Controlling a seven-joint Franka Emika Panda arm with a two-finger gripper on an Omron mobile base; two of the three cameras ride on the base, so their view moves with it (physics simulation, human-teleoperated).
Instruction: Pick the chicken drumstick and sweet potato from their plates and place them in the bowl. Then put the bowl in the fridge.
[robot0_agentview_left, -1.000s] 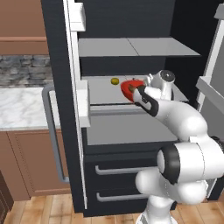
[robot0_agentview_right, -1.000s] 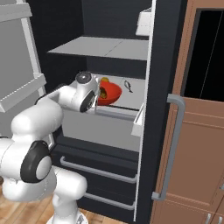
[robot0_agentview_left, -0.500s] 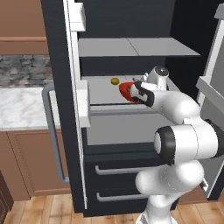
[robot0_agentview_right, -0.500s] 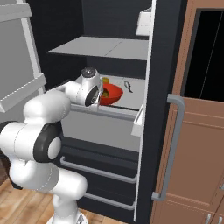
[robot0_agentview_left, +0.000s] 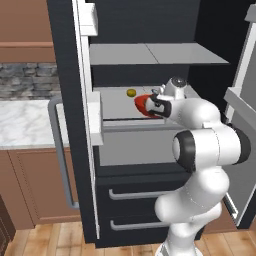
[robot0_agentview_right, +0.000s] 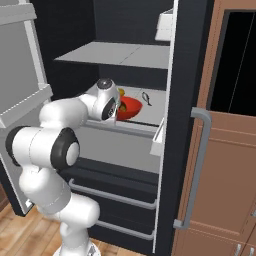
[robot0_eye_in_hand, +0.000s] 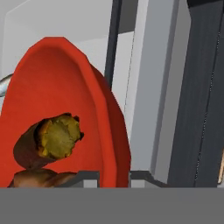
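Jaws of gripper (robot0_eye_in_hand: 113, 174) pinched on rim of bowl (robot0_eye_in_hand: 65, 109) — rigid, glossy, slippery, loaded; over front edge of fridge (robot0_agentview_left: 140, 160) shelf.

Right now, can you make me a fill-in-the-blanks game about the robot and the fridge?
1. The gripper is shut on the rim of the ____ bowl.
2. The bowl is over a shelf inside the ____.
3. The fridge door is ____.
4. The floor is made of ____.

Missing words: red; fridge; open; wood.
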